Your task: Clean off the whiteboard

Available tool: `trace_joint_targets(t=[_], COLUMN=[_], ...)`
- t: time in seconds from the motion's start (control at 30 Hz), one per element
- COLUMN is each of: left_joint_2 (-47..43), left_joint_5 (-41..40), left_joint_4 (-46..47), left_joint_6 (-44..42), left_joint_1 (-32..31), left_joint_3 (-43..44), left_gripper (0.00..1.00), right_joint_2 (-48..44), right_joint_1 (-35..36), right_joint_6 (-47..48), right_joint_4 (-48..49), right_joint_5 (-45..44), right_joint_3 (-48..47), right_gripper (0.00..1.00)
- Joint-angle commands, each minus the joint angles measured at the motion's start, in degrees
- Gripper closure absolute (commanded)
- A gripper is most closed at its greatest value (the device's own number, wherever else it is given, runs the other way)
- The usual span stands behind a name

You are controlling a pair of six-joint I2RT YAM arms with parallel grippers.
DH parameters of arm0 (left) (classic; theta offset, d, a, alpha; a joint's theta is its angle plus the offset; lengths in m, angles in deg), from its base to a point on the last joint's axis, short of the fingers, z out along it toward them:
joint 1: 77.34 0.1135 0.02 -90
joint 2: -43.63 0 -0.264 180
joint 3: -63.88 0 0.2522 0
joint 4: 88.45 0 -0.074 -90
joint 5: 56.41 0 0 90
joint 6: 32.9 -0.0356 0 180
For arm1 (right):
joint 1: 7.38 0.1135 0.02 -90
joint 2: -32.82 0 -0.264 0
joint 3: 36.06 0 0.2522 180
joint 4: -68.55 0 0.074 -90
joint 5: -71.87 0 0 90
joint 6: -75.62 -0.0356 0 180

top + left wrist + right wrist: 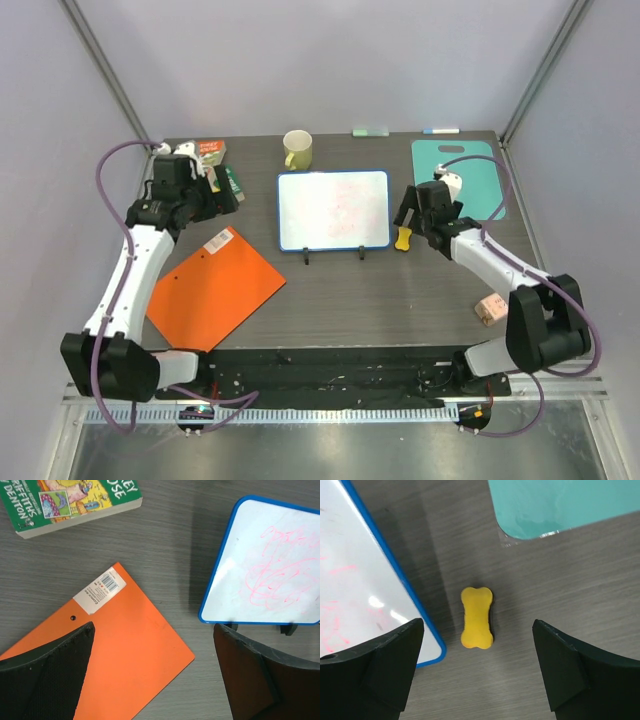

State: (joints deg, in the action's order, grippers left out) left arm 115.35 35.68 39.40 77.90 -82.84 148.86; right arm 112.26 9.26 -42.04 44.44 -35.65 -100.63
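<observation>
The table (pixel 400 300) was dark grey wood, with pale walls all around it. The whiteboard (pixel 333 210) stood in the middle, toward the far side. It was propped up on two small black feet and had faint red scribbles on it.

A little yellow eraser shaped like a bone (pixel 477 618) lay just right of the whiteboard's near right corner. It was close to the blue frame but not touching it. The right gripper (pixel 477 622) hung over the eraser with its fingers spread wide, one on each side, holding nothing. I think it was lined up that way so it could drop down and pinch the eraser. The teal cutting board (pixel 560 505) lay farther right and farther back.

The left gripper (pixel 152 627) hovered at the far left. Its fingers were wide apart too, and empty. It was above the far part of the orange folder (pixel 125 655), with a green book (pixel 75 500) beyond it. It seemed to be waiting out of the way. It might be needed to steady the whiteboard, because a board on feet could tip or slide when rubbed.
</observation>
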Motion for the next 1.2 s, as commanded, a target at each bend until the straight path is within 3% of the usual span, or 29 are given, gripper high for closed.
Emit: trace_joint_targets(t=[0.0,0.13,0.37,0.63,0.87,1.0,1.17], left_joint_2=[6.93,8.00,5.53,8.96,8.08,8.34,10.10], left_joint_5=[-0.59,-5.86,-4.38,-5.34,-6.92,-7.36,-2.55], left_joint_4=[-4.30,-5.38,-3.18,-5.64,-4.94,-4.94,-4.41], left_joint_6=[-1.19,-1.72,-2.16,-2.16,-1.99,-1.64,3.70], left_joint_1=[0.22,0.22,0.22,0.14,0.22,0.22,0.14], left_joint_3=[2.24,3.05,-0.29,1.73,1.47,0.94,0.59], left_gripper=[0.00,0.00,0.00,0.00,0.00,0.00,0.02], right_joint_2=[5.28,8.88,11.09,16.09,22.86,22.52,20.67], right_joint_1=[-0.30,-0.21,-0.03,0.05,0.14,0.14,0.14], right_joint_6=[-4.42,-5.12,-3.72,-2.31,-2.66,-3.10,-2.75], right_joint_4=[-8.10,-8.37,-7.14,-4.24,-5.73,-6.26,-6.52], right_joint_5=[-2.88,-0.68,1.34,1.35,1.52,0.91,-0.50], right_joint_3=[-4.64,-5.62,-5.80,-7.02,-10.63,-10.28,-9.05], right_gripper=[0.10,0.23,0.27,0.27,0.44,0.67,0.80])
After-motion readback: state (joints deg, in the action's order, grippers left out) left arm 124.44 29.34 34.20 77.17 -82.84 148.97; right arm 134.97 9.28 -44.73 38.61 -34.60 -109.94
